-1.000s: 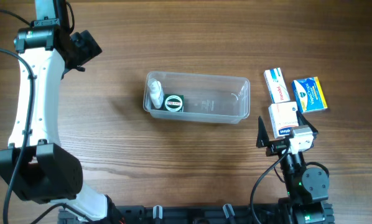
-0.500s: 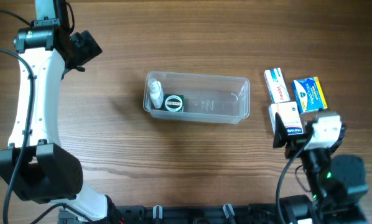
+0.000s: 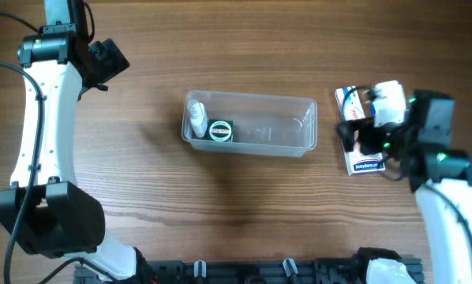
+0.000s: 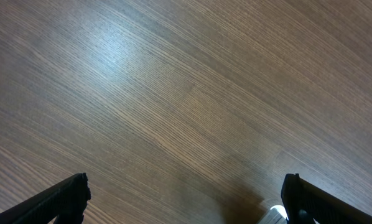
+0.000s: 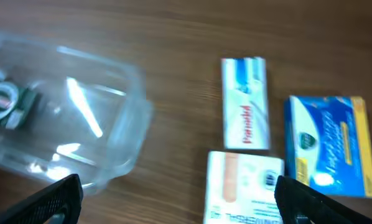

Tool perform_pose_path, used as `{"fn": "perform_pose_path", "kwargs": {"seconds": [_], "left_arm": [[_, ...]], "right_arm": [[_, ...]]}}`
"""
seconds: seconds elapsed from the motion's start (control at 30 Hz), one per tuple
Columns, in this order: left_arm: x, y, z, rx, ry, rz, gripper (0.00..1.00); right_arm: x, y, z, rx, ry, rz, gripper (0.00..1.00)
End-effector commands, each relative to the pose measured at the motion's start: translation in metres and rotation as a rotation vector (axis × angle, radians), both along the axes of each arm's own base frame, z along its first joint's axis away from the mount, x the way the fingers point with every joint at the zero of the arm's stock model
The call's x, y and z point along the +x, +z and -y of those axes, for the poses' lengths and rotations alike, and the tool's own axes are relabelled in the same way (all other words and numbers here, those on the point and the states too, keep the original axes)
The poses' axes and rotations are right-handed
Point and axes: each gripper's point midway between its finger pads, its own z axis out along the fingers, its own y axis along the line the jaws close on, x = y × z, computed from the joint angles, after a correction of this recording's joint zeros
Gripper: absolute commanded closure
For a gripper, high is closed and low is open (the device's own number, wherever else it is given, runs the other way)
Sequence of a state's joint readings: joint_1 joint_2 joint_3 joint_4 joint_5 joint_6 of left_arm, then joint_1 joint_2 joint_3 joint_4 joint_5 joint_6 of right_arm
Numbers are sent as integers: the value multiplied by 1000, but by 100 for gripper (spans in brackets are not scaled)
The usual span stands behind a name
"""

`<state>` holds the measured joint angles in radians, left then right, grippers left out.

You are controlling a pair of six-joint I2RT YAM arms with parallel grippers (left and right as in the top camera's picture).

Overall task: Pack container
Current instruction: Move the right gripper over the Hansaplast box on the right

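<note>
The clear container point(image 3: 275, 126) sits mid-table with a white bottle point(image 3: 196, 117) and a dark green round-topped item point(image 3: 220, 130) at its left end. It also shows in the right wrist view point(image 5: 80, 124). My right gripper point(image 3: 361, 132) is open and empty, hovering over the boxes to the right of the container. In the right wrist view lie a white-orange box point(image 5: 245, 186), a white-red box point(image 5: 245, 102) and a blue-yellow box point(image 5: 326, 146). My left gripper point(image 3: 110, 61) is open over bare table at the far left point(image 4: 186, 211).
The wooden table point(image 3: 141, 197) stretches around the container. The white-orange box point(image 3: 365, 163) lies just in front of my right gripper. The left arm's white link point(image 3: 39, 118) runs along the left edge. A small white object point(image 4: 274, 213) peeks in by the left gripper's right finger.
My right arm has swung from the table's front edge back and to the right, and now hangs over the boxes. The boxes, the container and the left arm have not moved.
</note>
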<state>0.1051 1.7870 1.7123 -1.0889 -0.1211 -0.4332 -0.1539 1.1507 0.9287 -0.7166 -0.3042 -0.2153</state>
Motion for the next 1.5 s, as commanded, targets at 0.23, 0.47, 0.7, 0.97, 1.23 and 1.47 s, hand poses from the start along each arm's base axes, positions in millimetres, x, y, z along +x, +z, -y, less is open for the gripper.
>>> {"fn": "perform_pose_path", "kwargs": {"seconds": [0.23, 0.47, 0.7, 0.97, 1.23, 1.47], "left_arm": [[0, 12, 0, -12, 19, 34, 0], [0, 12, 0, -12, 20, 34, 0], [0, 12, 0, -12, 19, 34, 0], [0, 12, 0, -12, 19, 34, 0], [0, 12, 0, -12, 19, 34, 0], [0, 12, 0, -12, 19, 34, 0]], "right_arm": [[0, 2, 39, 62, -123, -20, 0], [-27, -34, 62, 18, -330, -243, 0], [-26, -84, 48, -66, -222, -422, 0], [-25, -133, 39, -215, -132, -563, 0], [-17, -148, 40, -213, -135, -567, 0], [-11, -148, 32, -170, -114, -545, 0]]}}
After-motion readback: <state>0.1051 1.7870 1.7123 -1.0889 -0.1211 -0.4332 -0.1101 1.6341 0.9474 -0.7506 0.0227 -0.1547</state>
